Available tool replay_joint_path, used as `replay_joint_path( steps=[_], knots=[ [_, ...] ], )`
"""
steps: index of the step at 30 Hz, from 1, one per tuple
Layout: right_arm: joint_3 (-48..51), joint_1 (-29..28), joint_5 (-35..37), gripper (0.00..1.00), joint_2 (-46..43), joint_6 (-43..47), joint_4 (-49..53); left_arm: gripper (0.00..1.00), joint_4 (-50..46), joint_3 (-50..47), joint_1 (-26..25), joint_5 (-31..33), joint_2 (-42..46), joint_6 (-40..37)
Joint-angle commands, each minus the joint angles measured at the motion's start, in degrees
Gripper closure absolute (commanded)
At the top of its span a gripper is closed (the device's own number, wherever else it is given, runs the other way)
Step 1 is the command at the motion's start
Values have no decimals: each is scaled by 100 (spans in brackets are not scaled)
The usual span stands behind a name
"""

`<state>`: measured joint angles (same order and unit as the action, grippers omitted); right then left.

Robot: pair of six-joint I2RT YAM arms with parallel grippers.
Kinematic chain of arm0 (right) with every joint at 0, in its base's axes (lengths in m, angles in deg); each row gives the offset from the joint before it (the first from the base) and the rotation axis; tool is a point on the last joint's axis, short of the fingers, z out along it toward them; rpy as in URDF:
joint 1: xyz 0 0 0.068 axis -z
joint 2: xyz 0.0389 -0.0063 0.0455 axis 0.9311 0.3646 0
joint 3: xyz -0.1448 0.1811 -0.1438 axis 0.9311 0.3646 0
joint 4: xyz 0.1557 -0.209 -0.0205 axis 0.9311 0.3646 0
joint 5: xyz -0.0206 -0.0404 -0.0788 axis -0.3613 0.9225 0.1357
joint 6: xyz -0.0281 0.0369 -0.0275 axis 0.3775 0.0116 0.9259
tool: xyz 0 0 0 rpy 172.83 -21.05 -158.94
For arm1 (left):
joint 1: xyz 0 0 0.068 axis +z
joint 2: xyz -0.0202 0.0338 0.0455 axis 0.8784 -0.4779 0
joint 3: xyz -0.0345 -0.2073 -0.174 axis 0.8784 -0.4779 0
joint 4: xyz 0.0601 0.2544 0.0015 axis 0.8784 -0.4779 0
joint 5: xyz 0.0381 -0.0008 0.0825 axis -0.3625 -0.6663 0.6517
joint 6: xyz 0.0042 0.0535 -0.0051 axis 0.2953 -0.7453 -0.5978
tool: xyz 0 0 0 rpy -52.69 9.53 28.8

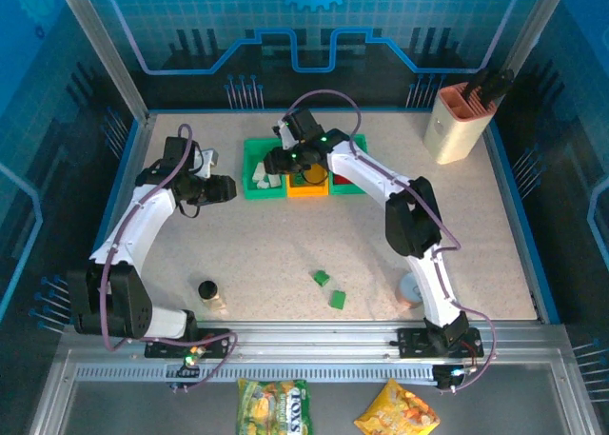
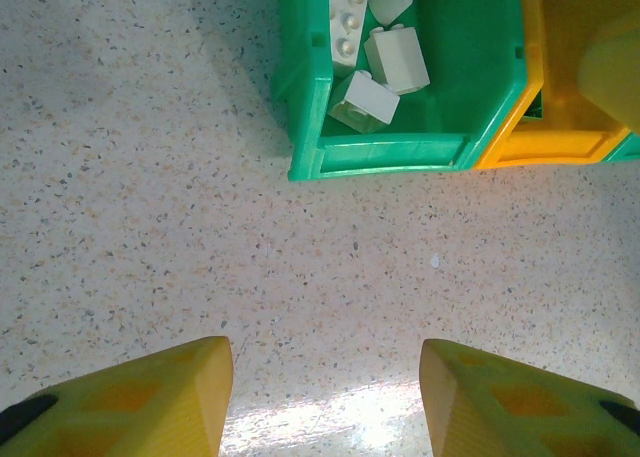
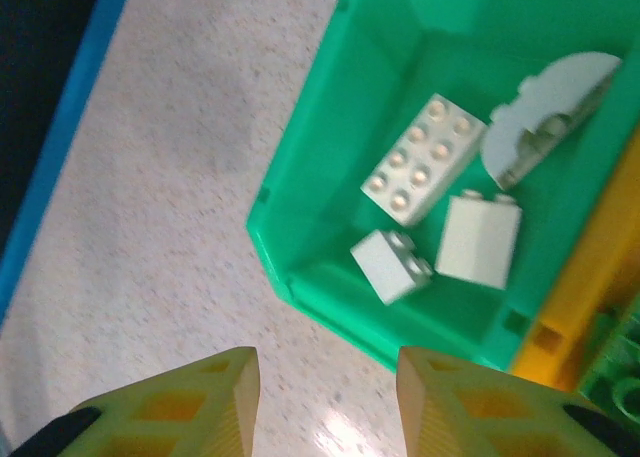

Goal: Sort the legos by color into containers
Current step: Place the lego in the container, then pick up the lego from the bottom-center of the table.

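Observation:
Three containers stand in a row at the back: a green bin (image 1: 253,173) holding cream-white legos (image 2: 396,60), an orange-yellow bin (image 1: 306,189), and a second green bin (image 1: 348,192) half under the right arm. Two green legos (image 1: 322,278) (image 1: 337,299) lie loose on the table towards the front. My right gripper (image 1: 278,164) hovers at the left green bin's near corner (image 3: 300,282), open, with bare table between its fingers (image 3: 328,402). My left gripper (image 1: 226,188) hangs to the left of the bins, open and holding nothing (image 2: 325,397).
A black-capped little jar (image 1: 208,290) stands at the front left. A round tin can (image 1: 409,287) sits partly behind the right arm. A tall beige holder (image 1: 457,121) occupies the back right corner. Blue walls ring the table.

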<state>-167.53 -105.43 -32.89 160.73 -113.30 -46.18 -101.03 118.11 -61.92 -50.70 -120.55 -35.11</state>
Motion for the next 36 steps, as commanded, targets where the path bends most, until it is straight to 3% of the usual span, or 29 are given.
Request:
replay_joint_path(
  steps=[1, 10, 15, 25, 28, 30, 36],
  knots=[
    [285, -156, 455, 59, -484, 666, 687, 47, -63, -38, 65, 23, 102, -63],
    [1096, -684, 1723, 58, -1087, 1507, 1923, 47, -65, -44, 65, 31, 102, -63],
    [1587, -1036, 2020, 57, -1302, 1716, 2474, 47, -65, -36, 65, 17, 102, -67],
    [2521, -1326, 1560, 52, -1731, 2418, 3040, 47, -65, -27, 62, -9, 85, -60],
    [2898, -1403, 1043, 50, -1932, 3269, 2965, 47, -59, -31, 66, -15, 97, -61],
    [3171, -1462, 1067, 52, -2084, 3732, 2796, 47, -60, -19, 65, -17, 84, -62],
    [4510, -1510, 690, 56, -2927, 5606, 1588, 47, -60, -18, 67, -3, 93, -63]
  ],
)
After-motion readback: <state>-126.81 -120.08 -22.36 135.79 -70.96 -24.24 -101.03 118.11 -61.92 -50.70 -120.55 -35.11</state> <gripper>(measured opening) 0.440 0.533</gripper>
